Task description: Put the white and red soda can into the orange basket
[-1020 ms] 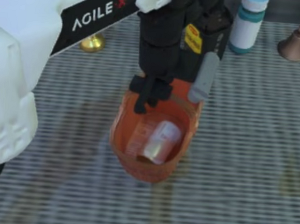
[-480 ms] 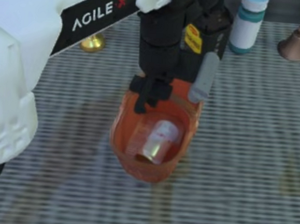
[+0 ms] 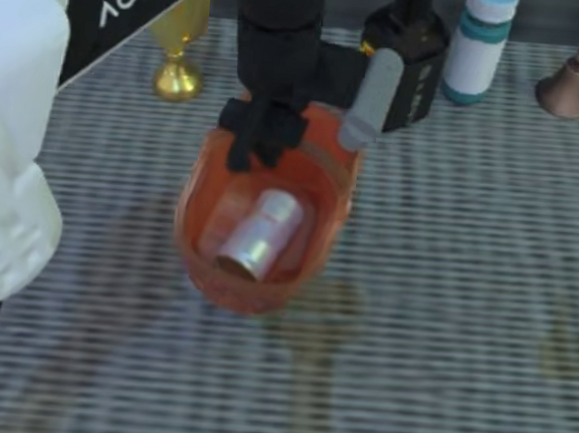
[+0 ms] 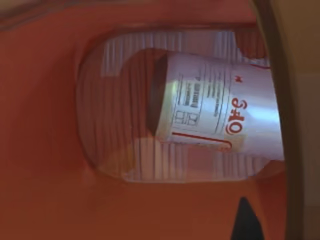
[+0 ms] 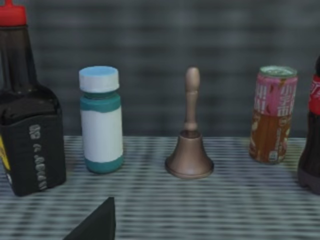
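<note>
Soda can (image 3: 260,232) below left gripper (image 3: 257,146) (seemingly free)

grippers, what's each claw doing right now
Left claw: holding the orange basket; the soda can lies inside.
Right claw: holding nothing.

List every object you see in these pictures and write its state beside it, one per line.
white and red soda can: lying on its side inside the basket
orange basket: upright held up by the left gripper
left gripper: holding the basket's far rim
white bottle: upright
bell: upright
pink can: upright

striped table (image 3: 484,292), orange basket (image 3: 194,224), bell (image 3: 568,90), bottles
</note>
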